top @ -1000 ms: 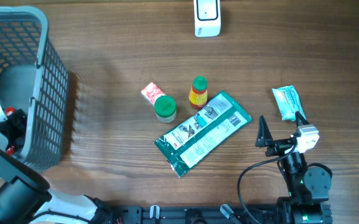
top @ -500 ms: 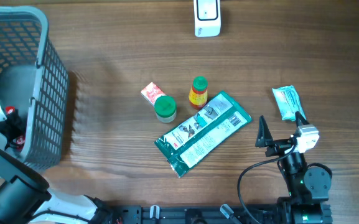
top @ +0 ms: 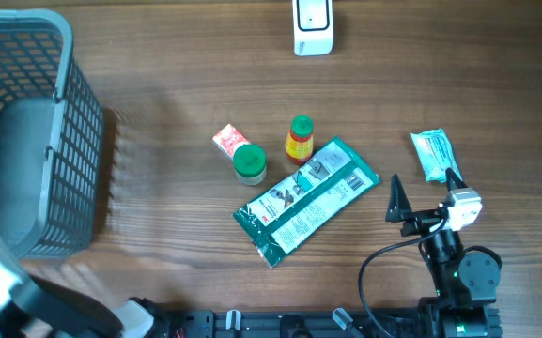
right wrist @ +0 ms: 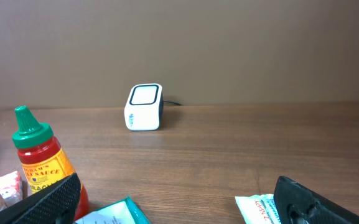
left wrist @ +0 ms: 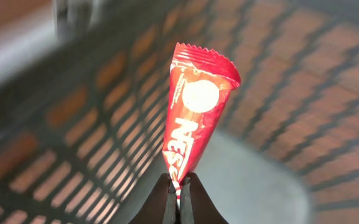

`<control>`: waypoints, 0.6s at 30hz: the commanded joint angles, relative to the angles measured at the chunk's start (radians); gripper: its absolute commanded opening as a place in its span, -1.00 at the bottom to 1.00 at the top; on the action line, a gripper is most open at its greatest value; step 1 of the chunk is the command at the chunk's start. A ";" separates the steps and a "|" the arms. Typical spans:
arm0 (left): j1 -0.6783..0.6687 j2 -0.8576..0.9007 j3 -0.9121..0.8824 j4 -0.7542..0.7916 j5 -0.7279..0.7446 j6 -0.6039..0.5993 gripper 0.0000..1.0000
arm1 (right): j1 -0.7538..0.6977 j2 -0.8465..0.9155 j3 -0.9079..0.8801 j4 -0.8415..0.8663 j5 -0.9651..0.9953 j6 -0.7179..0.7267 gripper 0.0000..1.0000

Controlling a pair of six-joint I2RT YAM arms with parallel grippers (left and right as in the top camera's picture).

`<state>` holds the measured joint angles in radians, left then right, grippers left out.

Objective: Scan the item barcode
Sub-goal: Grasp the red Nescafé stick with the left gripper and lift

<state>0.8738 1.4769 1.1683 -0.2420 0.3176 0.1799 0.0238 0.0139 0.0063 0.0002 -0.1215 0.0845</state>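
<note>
In the left wrist view my left gripper [left wrist: 178,191] is shut on the bottom tip of a red sachet [left wrist: 195,106] with white lettering. The sachet stands up from the jaws in front of the grey basket's mesh [left wrist: 86,130]. The white barcode scanner [top: 313,28] stands at the far edge of the table and also shows in the right wrist view as a scanner [right wrist: 145,107] facing me. My right gripper [top: 425,192] rests open at the near right with nothing between its fingers.
The grey basket [top: 64,66] fills the left side. Mid-table lie a green pouch [top: 306,200], a red sauce bottle [top: 299,139], a green-capped jar [top: 249,162] and a small red-white sachet [top: 226,139]. A teal-white packet [top: 433,153] lies beside the right gripper.
My left gripper has shut on the red sachet and drawn back toward the left edge of the overhead view. The right arm has not moved.
</note>
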 commanded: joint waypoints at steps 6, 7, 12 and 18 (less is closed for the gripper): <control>-0.164 -0.267 0.015 0.022 0.229 -0.063 -0.92 | 0.004 -0.003 -0.001 0.005 0.018 -0.006 0.99; -0.201 -0.295 0.015 0.016 0.234 -0.063 -0.92 | 0.004 -0.003 -0.001 0.005 0.018 -0.006 0.99; -0.375 -0.372 0.015 0.003 0.259 -0.106 -0.92 | 0.004 -0.003 -0.001 0.005 0.018 -0.006 0.99; -0.613 -0.377 0.014 -0.071 0.258 -0.110 -0.92 | 0.004 -0.003 -0.001 0.005 0.018 -0.006 0.99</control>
<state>0.3676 1.0927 1.1694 -0.2764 0.5518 0.0914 0.0238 0.0139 0.0063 0.0002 -0.1215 0.0845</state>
